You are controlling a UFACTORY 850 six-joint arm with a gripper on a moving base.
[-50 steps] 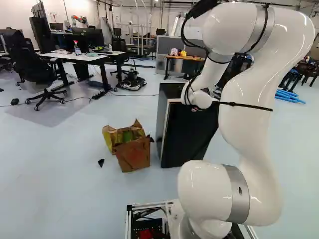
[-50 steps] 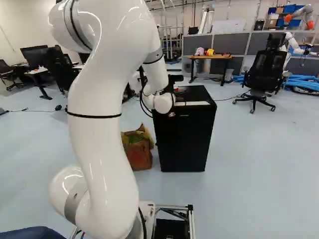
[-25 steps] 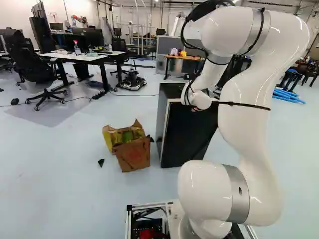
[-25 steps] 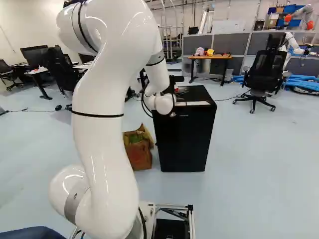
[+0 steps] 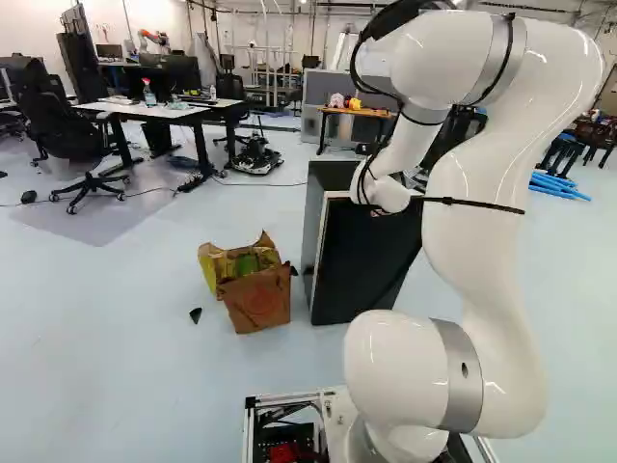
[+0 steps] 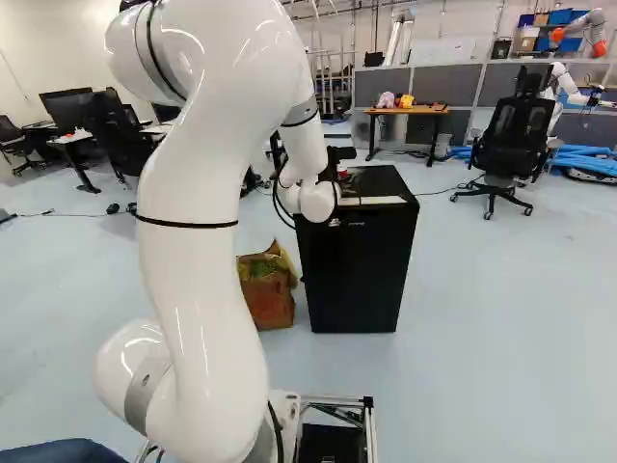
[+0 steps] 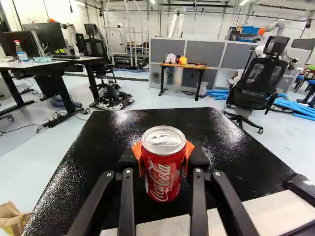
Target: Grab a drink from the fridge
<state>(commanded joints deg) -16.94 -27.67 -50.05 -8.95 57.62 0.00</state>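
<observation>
The red drink can (image 7: pixel 164 172) is standing upright between the two fingers, its silver top facing up. The gripper (image 6: pixel 339 174) is closing around it, the orange pads (image 7: pixel 137 153) pressing on the can from both sides, so the fingers are standing apart by just the can's width. The can is sitting over the black top of the fridge (image 6: pixel 357 260); whether its base is touching that top, one cannot tell. The fridge top is spreading out under, beside and ahead of the fingers, and a pale strip (image 7: pixel 266 214) is running crosswise beneath them along its near edge. The white arm (image 5: pixel 482 212) is reaching forward to bring the fingers over the fridge.

Lower down and to the left of the fingers, a crumpled brown paper bag (image 5: pixel 255 294) is standing on the floor near the fridge. Farther ahead of the fingers, a wooden-topped table (image 7: pixel 192 66) is standing before a grey partition (image 7: pixel 201 49), holding a pink thing (image 7: pixel 171 58) and a yellow one. Ahead and to the right, a black office chair (image 7: pixel 256 81) is standing near some blue tubes (image 7: pixel 216 93). Ahead and to the left, a white-topped desk (image 7: pixel 91 60) is carrying a spray bottle (image 7: pixel 20 52).
</observation>
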